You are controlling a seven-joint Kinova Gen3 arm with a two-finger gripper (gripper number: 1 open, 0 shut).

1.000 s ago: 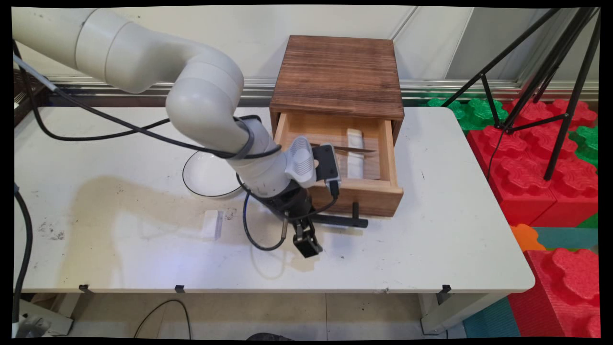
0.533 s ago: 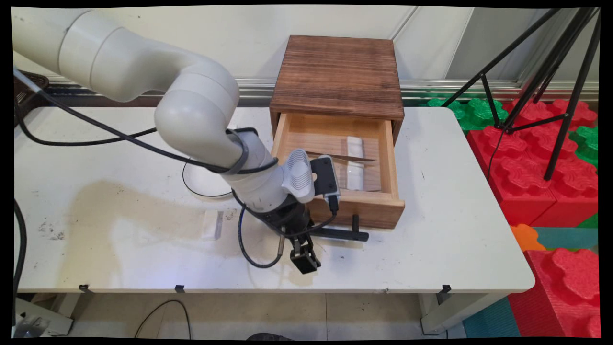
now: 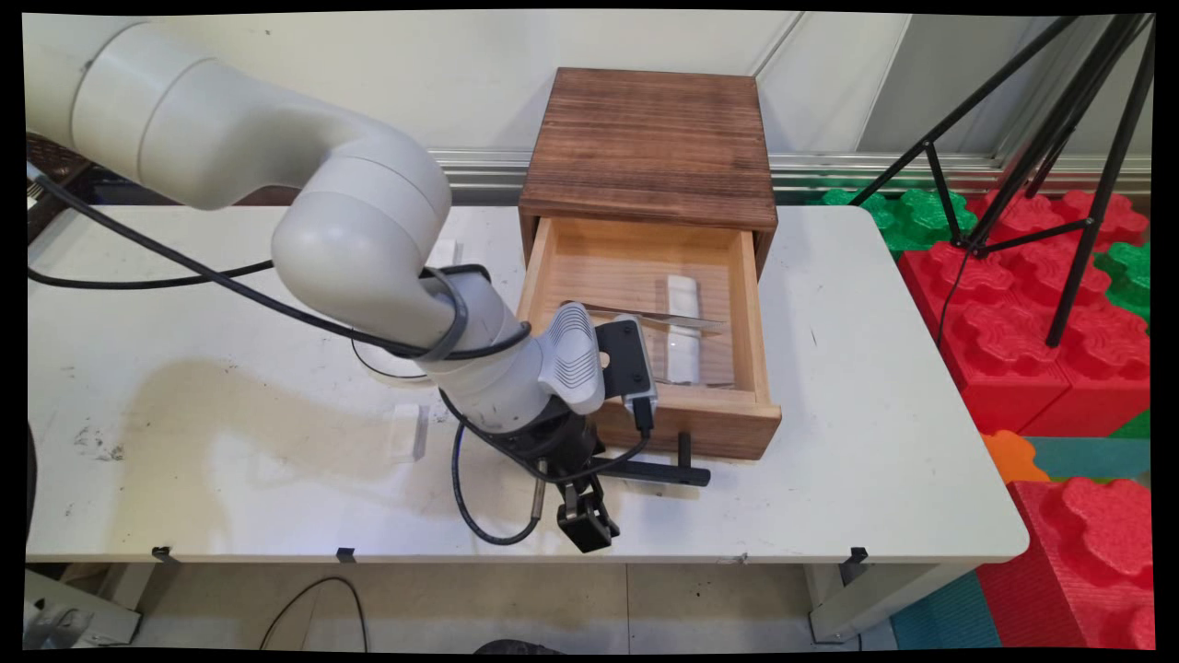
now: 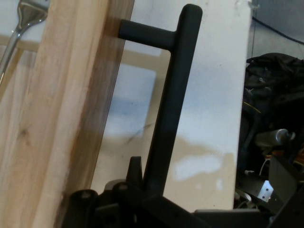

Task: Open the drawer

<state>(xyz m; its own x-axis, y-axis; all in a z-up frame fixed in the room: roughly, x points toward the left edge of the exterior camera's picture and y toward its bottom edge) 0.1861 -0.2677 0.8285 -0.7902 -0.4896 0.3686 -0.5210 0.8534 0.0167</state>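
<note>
Black two-finger tool [image 3: 586, 527] clamped round black bar handle [image 4: 168, 114] of light wooden drawer [image 3: 645, 433], open. Risk: small dark-topped wooden cabinet [image 3: 649, 147] sliding toward white worktop [image 3: 875, 442] edge, grip slipping.

One drawer box [image 3: 649, 147], one plate [image 3: 391, 354], three white blocks [image 3: 407, 433].

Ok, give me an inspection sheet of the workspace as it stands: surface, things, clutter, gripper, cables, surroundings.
Surface: white table, stained and scuffed at left.
Things: dark-topped wooden drawer box, its light wooden drawer pulled open; inside lie a metal utensil and a white block.
Clutter: small white block; round white plate, partly hidden by the arm.
Gripper: black gripper at the drawer's black bar handle.
Cables: black cables hang from the arm.
Surroundings: red and green foam blocks; black tripod.
</note>
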